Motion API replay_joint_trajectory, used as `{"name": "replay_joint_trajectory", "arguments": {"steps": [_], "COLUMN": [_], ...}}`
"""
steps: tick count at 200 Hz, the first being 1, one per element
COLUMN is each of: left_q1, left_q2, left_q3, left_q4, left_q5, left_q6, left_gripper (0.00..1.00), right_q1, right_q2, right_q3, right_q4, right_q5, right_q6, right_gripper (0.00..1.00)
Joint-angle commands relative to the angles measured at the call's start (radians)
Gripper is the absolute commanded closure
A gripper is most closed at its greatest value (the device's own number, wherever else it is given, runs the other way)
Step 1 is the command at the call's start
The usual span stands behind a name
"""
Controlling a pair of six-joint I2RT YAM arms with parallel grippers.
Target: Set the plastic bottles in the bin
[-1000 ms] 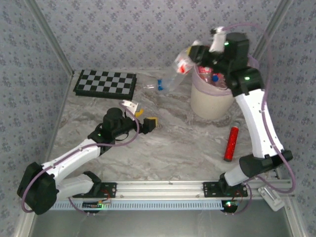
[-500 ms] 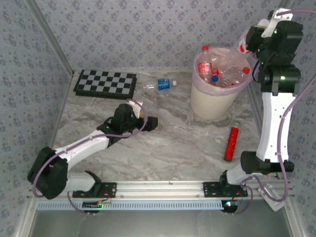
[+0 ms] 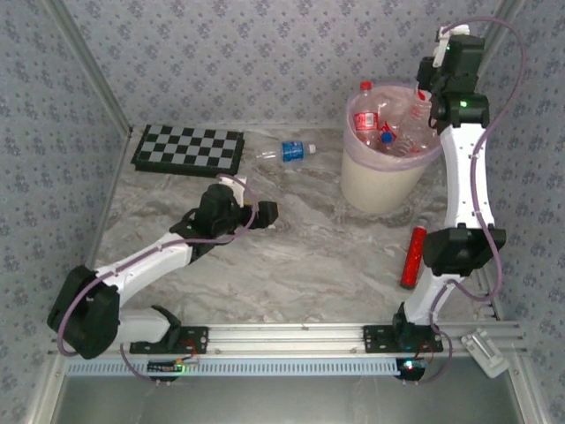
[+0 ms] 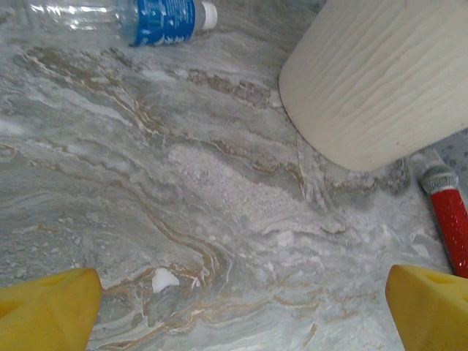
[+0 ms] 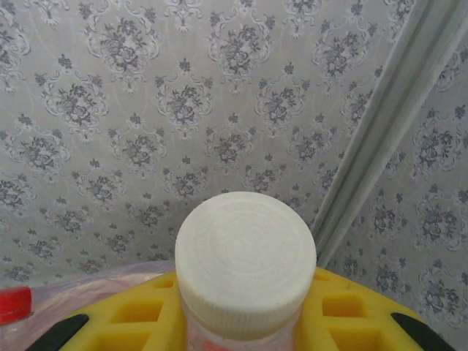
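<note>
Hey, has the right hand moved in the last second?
Yes. The right hand swung rightward across the bin, from over its left rim to over its right rim, shut on a white-capped bottle.

White arms (image 3: pixel 141 263), black joints (image 3: pixel 84 320), lilac cables (image 3: pixel 521 62), yellow fingers (image 4: pixel 44 307)

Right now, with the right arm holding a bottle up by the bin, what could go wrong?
1. The bin is heaped with bottles to its rim, so the white-capped bottle in the right jaws may bounce or roll off when released.
2. The right jaws appear over the bin's far right rim, not its middle; a drop there might land outside, by the wall.
</note>
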Motion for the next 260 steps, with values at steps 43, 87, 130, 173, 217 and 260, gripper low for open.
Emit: {"name": "replay_joint_trajectory", "arguments": {"steps": [43,87,130,173,217,260], "left_q1": [0.019,0.020,0.019,0.019,0.018,0.021], "left_q2": [-0.069,-0.040,-0.006,0.008,0.015,0.019], "left_q3": [-0.019,-0.007,0.010,0.020,0.026,0.036], "left_q4": [0.004,0.004,0.009,0.007,0.006,-0.003], "left_q5": [-0.036,-0.025,-0.007,-0.006,-0.005,-0.005], "left_q6": [-0.009,-0.009,-0.010,-0.009,-0.007,-0.003], "left_gripper": [0.00,0.00,0.00,0.00,0.00,0.00], "right_q1": [-0.025,-0.019,-0.006,0.000,-0.010,-0.023], "right_q2": [0.131,0.108,0.040,0.000,0.090,0.101], "right_q3": [-0.010,0.049,0.142,0.128,0.183,0.193], "right_q4": [-0.334,-0.441,-0.397,-0.220,-0.221,-0.170], "right_q5": [-0.106,-0.195,-0.188,-0.157,-0.228,-0.328], "right_q6": [0.094,0.122,0.138,0.144,0.170,0.222], "right_gripper": [0.97,0.98,0.98,0.99,1.00,1.00]}}
